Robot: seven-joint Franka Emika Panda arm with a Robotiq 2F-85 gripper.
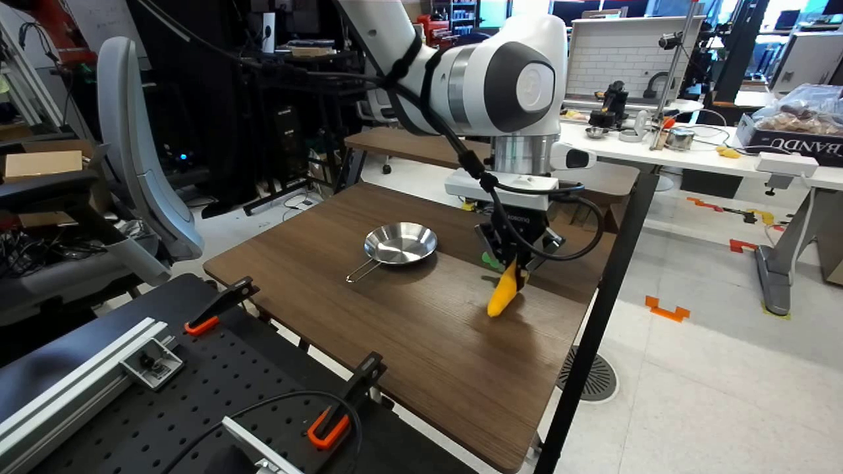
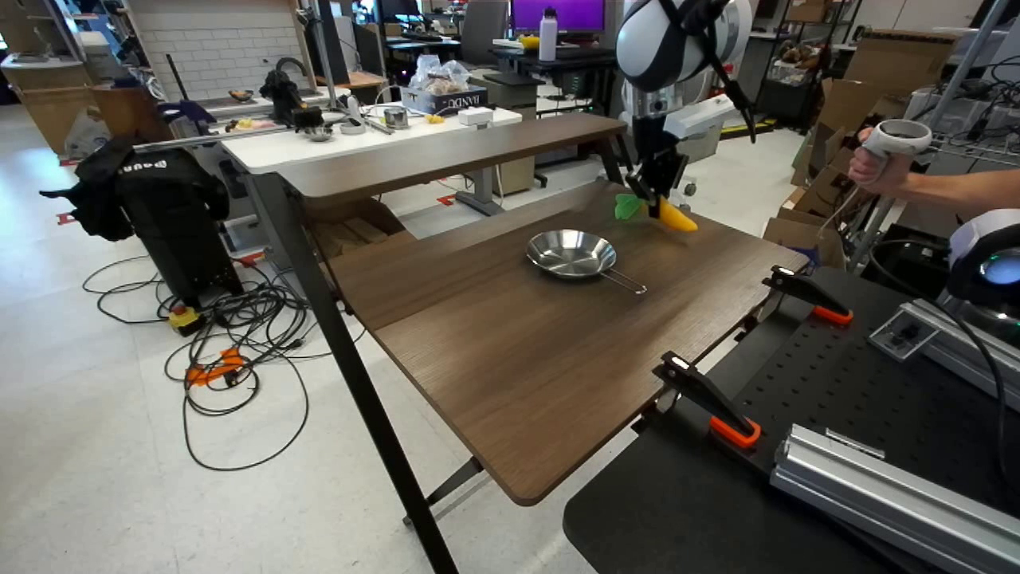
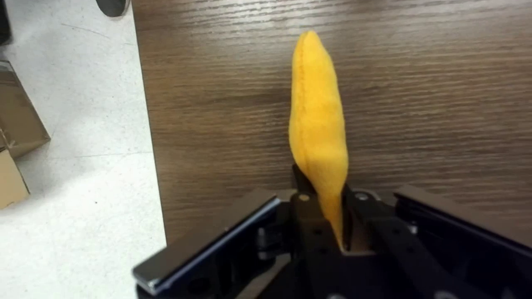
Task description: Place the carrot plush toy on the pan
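In an exterior view, the claw (image 1: 517,272) is clenching the carrot plush toy (image 1: 504,292) and holding it at a slant, orange tip aiming down at the worktop (image 1: 408,329)! Whether that tip is touching the worktop, I'm not managing to tell. The pan (image 1: 402,243) is sitting flat on the same worktop, well apart from the toy, its thin handle (image 1: 362,271) pointing toward the edge where two black-and-orange clamps (image 1: 355,392) are sitting.

In an exterior view, the green leafy top (image 2: 627,206) is poking out on one side of the claw while the orange body is jutting out on the other, so the claw is gripping the toy between those two ends. And off to the side, a person's hand (image 2: 876,170) is gripping a white controller (image 2: 900,137)!

In the wrist view, the toy's orange body is stretching straight out ahead of the claw, a stitched seam running along it, and the dark fingers (image 3: 368,209) are pinching the narrowing part from both sides. The worktop's edge is cutting down the left, with the pale floor (image 3: 95,182) showing beyond and a cardboard box (image 3: 20,110) sitting partly in view.
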